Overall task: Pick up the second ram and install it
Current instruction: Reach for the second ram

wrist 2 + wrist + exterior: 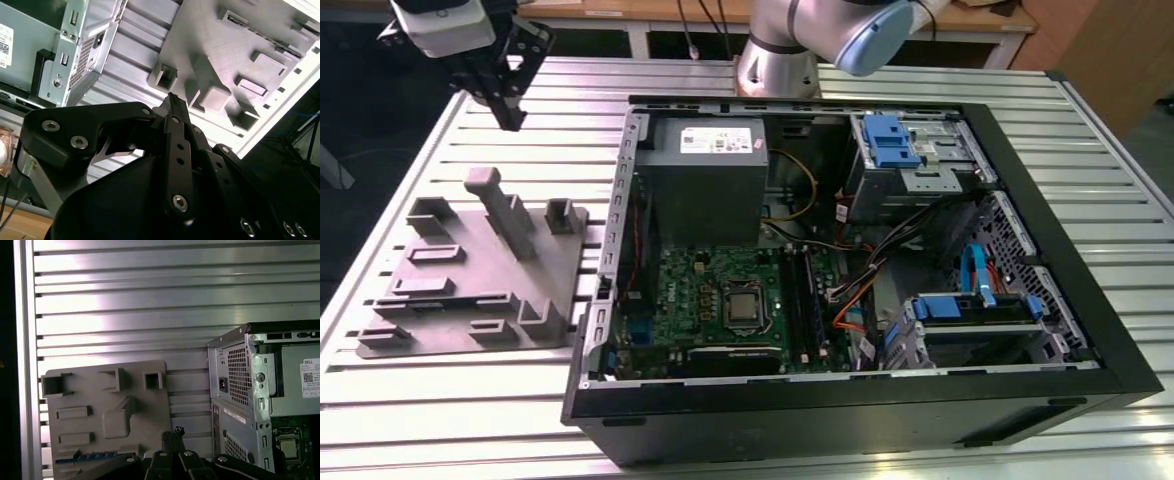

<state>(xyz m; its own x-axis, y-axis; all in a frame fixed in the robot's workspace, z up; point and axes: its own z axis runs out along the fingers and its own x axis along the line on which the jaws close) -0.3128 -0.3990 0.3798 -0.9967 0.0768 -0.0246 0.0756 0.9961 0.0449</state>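
Hand (514,118) hung above the slatted metal desk (1121,180), near the far corner on the exterior view's left, clear of everything below; in both wrist views its fingertips (171,100) sat pressed together with nothing between them, so closed and empty. Gray moulded tray (554,275) lay flat on the desk just beside the open computer case (1067,300), on the exterior view's left of it; the tray had several raised blocks, small pockets and one tall post (500,210). The second ram (82,457) showed in the first wrist view as a thin blue-green strip lying in a long slot at the tray's edge, partly hidden behind the hand's black links; it was well apart from the fingertips and untouched. The case lay on its side with the panel off; power supply (703,165) at the far end, green motherboard (707,285) below it with the bare processor (744,308) in the middle; long black slots (807,300) ran just beside the processor, whether any was filled could not be told; blue drive brackets (887,140) sat toward the exterior view's right.
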